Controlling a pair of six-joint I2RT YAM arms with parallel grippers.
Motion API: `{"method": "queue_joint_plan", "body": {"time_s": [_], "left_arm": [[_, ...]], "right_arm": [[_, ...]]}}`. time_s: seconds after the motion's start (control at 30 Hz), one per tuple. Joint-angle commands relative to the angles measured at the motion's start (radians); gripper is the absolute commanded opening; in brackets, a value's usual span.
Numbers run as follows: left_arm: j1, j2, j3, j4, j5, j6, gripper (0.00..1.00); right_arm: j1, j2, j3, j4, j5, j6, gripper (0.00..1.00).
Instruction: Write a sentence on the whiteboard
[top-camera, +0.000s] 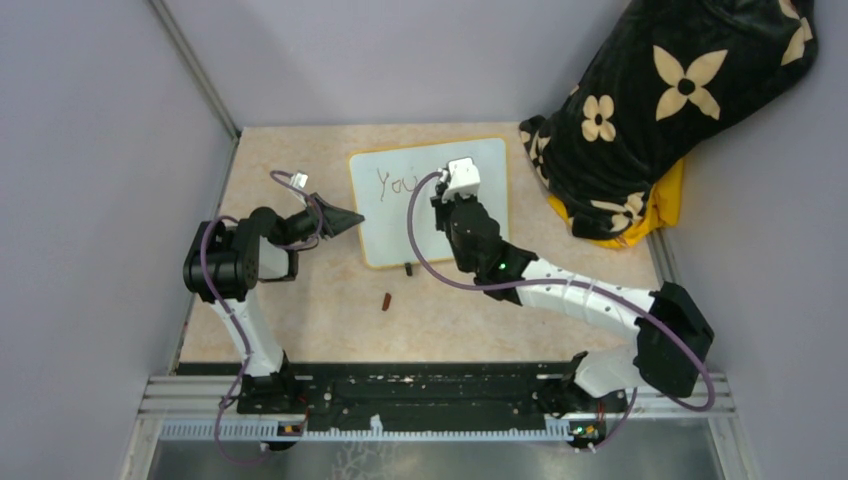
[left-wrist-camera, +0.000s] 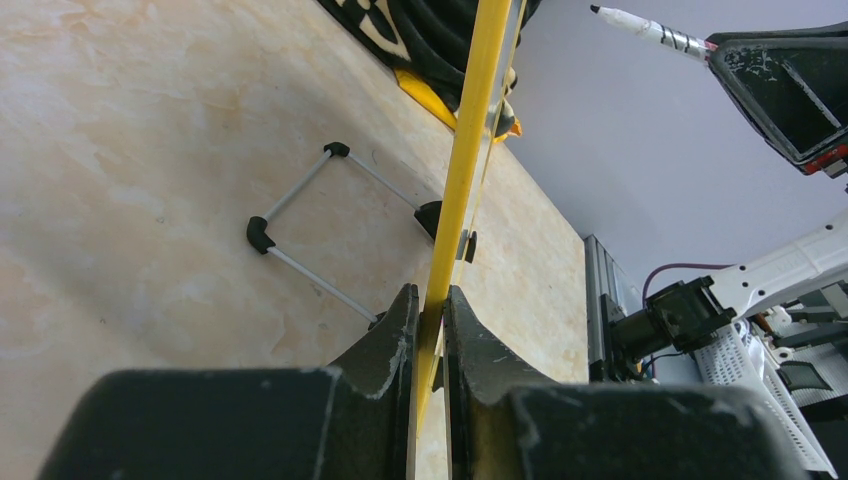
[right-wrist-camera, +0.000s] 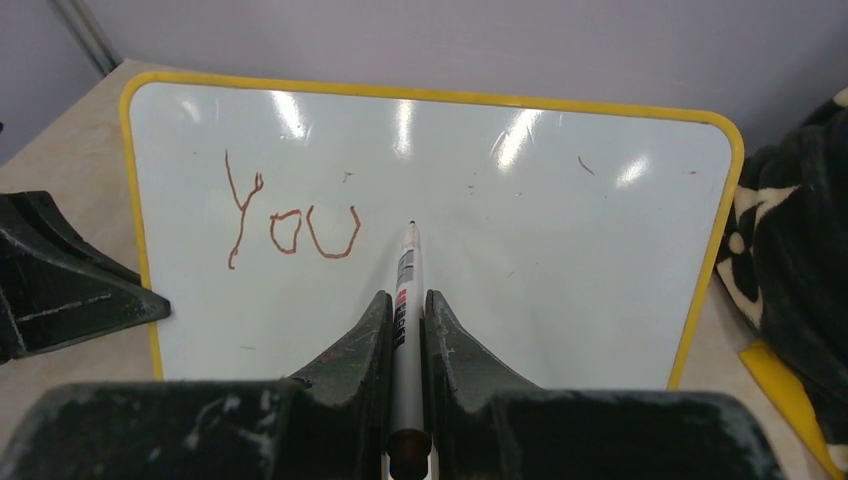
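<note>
Right gripper (right-wrist-camera: 406, 298) holding marker (right-wrist-camera: 408, 255), sentence (right-wrist-camera: 290, 230) only "You", left gripper (left-wrist-camera: 430, 295) pinching whiteboard (left-wrist-camera: 465, 150)

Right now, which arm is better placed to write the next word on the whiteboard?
The right. The right gripper is shut on the marker, whose tip points at the whiteboard just right of "You". The left gripper is shut on the board's yellow frame.

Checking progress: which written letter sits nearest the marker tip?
The u, rightmost of the three letters; the marker tip is just right of it.
</note>
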Motion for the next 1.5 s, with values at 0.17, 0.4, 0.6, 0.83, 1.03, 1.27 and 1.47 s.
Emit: {"method": "queue_joint_plan", "body": {"time_s": [0.17, 0.4, 0.6, 0.83, 1.03, 1.27, 1.47], "left_arm": [[-0.022, 0.02, -0.014, 0.243, 0.005, 0.006, 0.0], [-0.024, 0.021, -0.015, 0.243, 0.005, 0.009, 0.0], [-0.025, 0.024, -0.015, 0.243, 0.004, 0.008, 0.0], [-0.024, 0.026, -0.014, 0.242, 0.004, 0.008, 0.0], [-0.024, 0.028, -0.013, 0.243, 0.004, 0.006, 0.0], [-0.025, 0.025, -0.013, 0.242, 0.004, 0.006, 0.0], [-0.025, 0.025, -0.014, 0.242, 0.003, 0.006, 0.0]], "right_arm": [[-0.074, -0.083, -0.014, 0.019, -0.157, 0.07, 0.0], [-0.145, -0.109, -0.025, -0.013, -0.231, 0.229, 0.0], [-0.145, -0.109, -0.006, -0.073, -0.211, 0.245, 0.0], [-0.145, -0.115, 0.001, -0.109, -0.127, 0.311, 0.0], [-0.145, -0.119, 0.015, -0.137, -0.127, 0.363, 0.0], [-0.152, -0.106, 0.039, -0.145, -0.161, 0.358, 0.0], [-0.166, -0.085, 0.059, -0.126, -0.203, 0.365, 0.0]]}}
